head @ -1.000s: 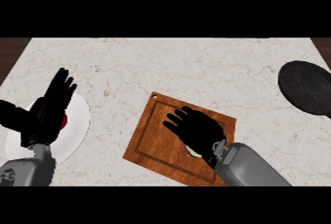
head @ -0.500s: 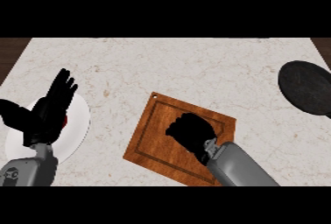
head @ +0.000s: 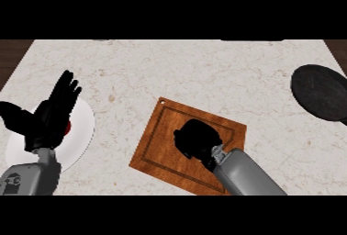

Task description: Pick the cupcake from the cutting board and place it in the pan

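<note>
A wooden cutting board (head: 160,148) lies tilted at the counter's middle front. My right hand (head: 197,140) sits over the board's centre with its fingers curled down, and the cupcake is hidden beneath it. The dark round pan (head: 321,92) rests at the right edge of the counter, well away from that hand. My left hand (head: 49,114) stays open with fingers up at the left, above a white plate.
The white plate (head: 80,137) lies at the left front, with something red (head: 65,129) partly hidden behind my left hand. Pale marble counter (head: 190,69) stretches between the board and the pan. Dark wood shows at the far top corners.
My right hand has gone from spread fingers over the board to fingers curled down at its centre. The left hand has barely moved.
</note>
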`<move>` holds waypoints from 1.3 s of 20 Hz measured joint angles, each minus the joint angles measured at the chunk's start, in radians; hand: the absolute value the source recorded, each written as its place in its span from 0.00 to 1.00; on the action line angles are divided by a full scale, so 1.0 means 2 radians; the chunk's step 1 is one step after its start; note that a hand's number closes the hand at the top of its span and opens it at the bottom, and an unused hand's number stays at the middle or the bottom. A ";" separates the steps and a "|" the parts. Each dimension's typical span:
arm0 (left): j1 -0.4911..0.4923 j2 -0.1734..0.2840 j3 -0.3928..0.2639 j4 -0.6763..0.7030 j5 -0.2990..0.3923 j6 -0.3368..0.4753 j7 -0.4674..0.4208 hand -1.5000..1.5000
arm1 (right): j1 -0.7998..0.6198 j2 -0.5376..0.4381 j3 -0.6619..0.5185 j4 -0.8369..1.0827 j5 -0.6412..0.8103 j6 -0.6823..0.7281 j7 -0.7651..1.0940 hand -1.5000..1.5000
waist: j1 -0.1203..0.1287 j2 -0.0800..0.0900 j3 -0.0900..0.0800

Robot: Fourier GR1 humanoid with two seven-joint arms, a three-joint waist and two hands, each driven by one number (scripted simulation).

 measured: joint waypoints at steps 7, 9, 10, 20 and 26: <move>-0.001 0.002 0.011 0.001 0.004 -0.008 0.000 0.50 | 0.053 -0.032 -0.043 -0.052 -0.011 -0.015 -0.020 1.00 | -0.005 0.000 0.001; 0.007 0.004 0.015 -0.010 0.007 -0.008 0.004 0.50 | 0.089 -0.063 -0.075 -0.075 -0.023 -0.027 -0.021 1.00 | -0.010 -0.001 0.001; 0.008 0.006 0.019 -0.010 0.008 -0.006 0.007 0.50 | 0.108 -0.078 -0.094 -0.089 -0.033 -0.030 -0.022 1.00 | -0.015 -0.001 0.001; 0.015 0.005 0.020 -0.007 0.002 -0.004 0.004 0.50 | 0.212 -0.174 -0.252 -0.304 -0.095 -0.105 -0.043 1.00 | -0.024 -0.002 0.001; 0.015 -0.009 0.003 -0.020 -0.010 0.004 0.006 0.50 | 0.252 -0.186 -0.343 -0.437 -0.160 -0.073 -0.028 1.00 | -0.015 0.000 0.001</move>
